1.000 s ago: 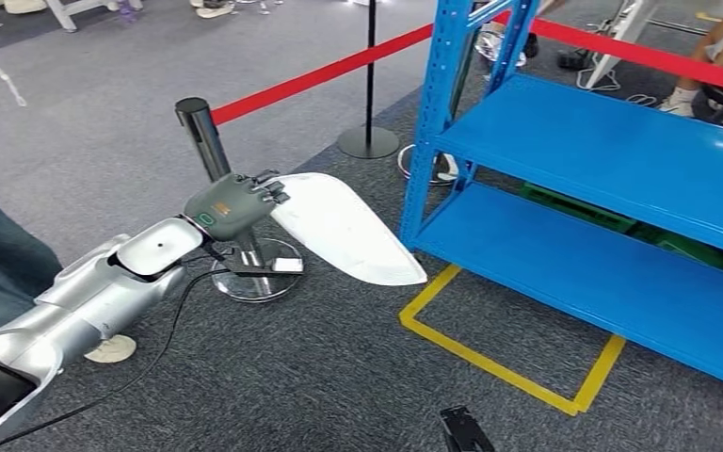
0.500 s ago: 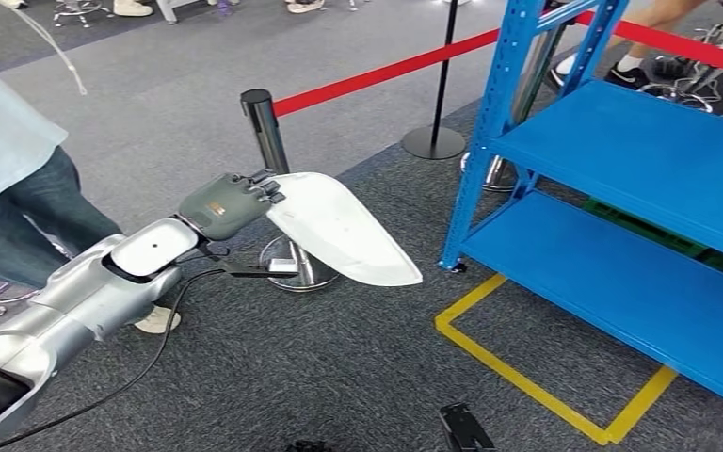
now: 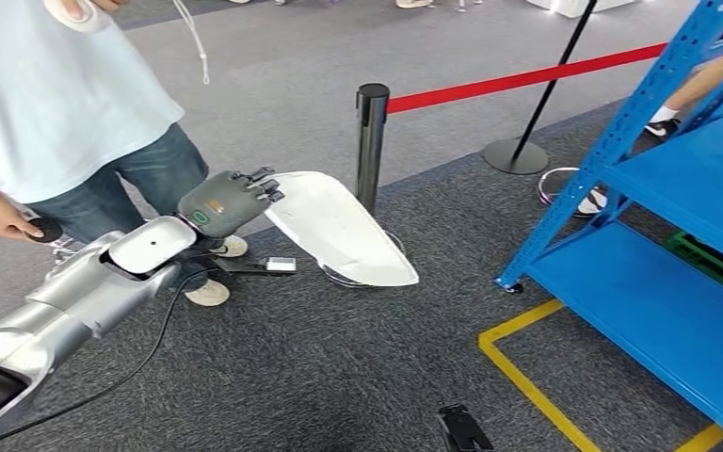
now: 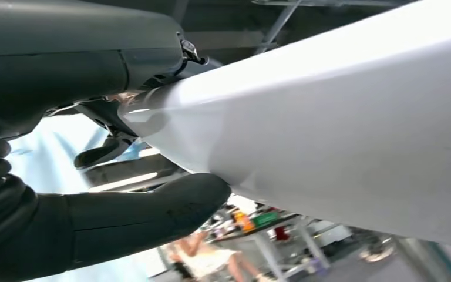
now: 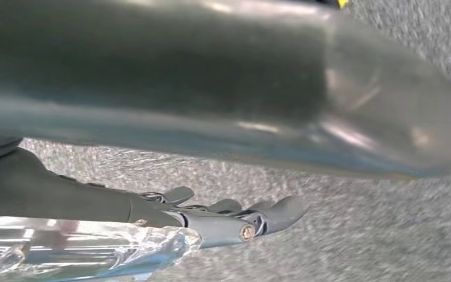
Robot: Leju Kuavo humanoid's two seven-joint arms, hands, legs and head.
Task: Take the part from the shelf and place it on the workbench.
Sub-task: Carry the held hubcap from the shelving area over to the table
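Note:
The part (image 3: 344, 231) is a long white curved panel that tapers to a rounded tip. My left hand (image 3: 226, 201) grips it by its narrow end and holds it out above the grey carpet, away from the blue shelf (image 3: 687, 217). In the left wrist view the panel (image 4: 340, 123) is clamped between the thick thumb (image 4: 147, 214) and the darker fingers. In the right wrist view my right hand (image 5: 211, 220) hangs over the carpet with its fingers stretched out and nothing in them.
A person (image 3: 75, 94) in a light blue shirt and jeans stands close at the left. A black stanchion post (image 3: 371, 141) with a red rope (image 3: 527, 80) stands just behind the panel. Yellow floor tape (image 3: 527, 377) runs in front of the shelf.
The whole picture has slid to the right, so the camera has turned left. The shelf now sits at the right edge and more of the person has come into view. My left hand still holds the panel.

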